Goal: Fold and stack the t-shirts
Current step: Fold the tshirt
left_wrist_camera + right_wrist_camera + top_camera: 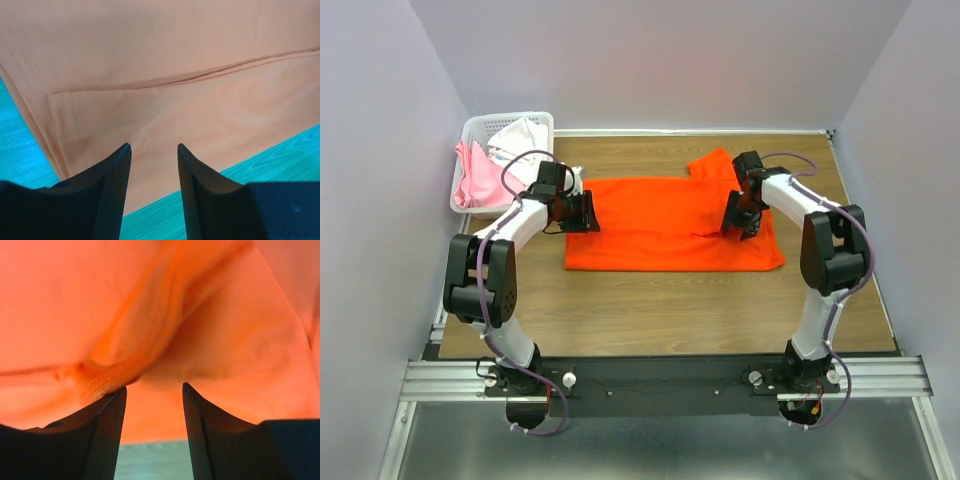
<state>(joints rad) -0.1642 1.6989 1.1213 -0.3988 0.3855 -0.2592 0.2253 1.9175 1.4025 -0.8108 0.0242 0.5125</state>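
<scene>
A bright orange t-shirt [670,228] lies spread on the wooden table, folded into a wide band, with one sleeve [712,165] sticking out at the back right. My left gripper [584,213] hovers open over the shirt's left edge. In the left wrist view its fingers [116,172] stand apart above the folded cloth near the shirt's bottom hem [150,82], with nothing between them. My right gripper [737,220] is open low over the shirt's right part. In the right wrist view a raised stitched fold [107,377] touches the tip of the left finger [111,415].
A white lattice basket [510,117] stands at the back left corner, holding a pale pink t-shirt [472,178] and a white one [520,135]. Grey walls close in the table on three sides. Bare wood [660,310] lies in front of the orange shirt.
</scene>
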